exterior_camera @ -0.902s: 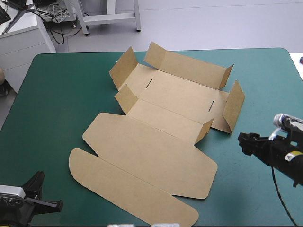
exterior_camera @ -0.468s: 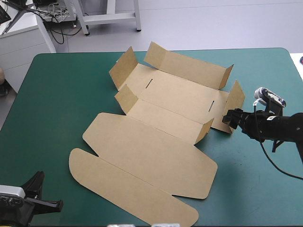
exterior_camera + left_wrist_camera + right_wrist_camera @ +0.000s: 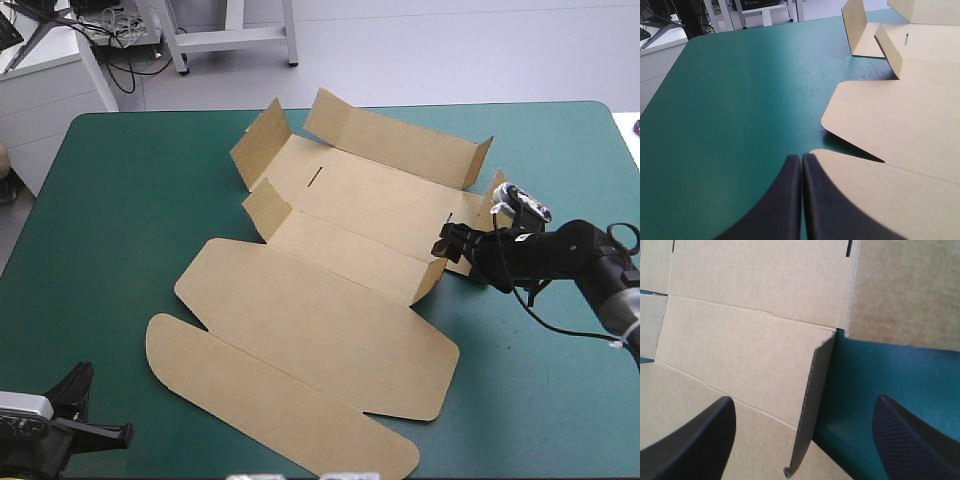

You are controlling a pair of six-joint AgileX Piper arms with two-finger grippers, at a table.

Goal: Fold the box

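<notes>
The box (image 3: 330, 300) lies mid-table on the teal-green cover (image 3: 130, 200), with its lid panels flat on the near side and its walls half raised on the far side. The right gripper (image 3: 804, 399) is released, its black fingers (image 3: 700, 440) wide apart. The cut edge of a raised end flap (image 3: 806, 415) stands upright between them, board under one finger and bare cover under the other. The left gripper (image 3: 801, 159) is clenched to a point and empty. The lid's rounded tab (image 3: 890, 200) lies just ahead to one side, and open cover stretches ahead on the other.
</notes>
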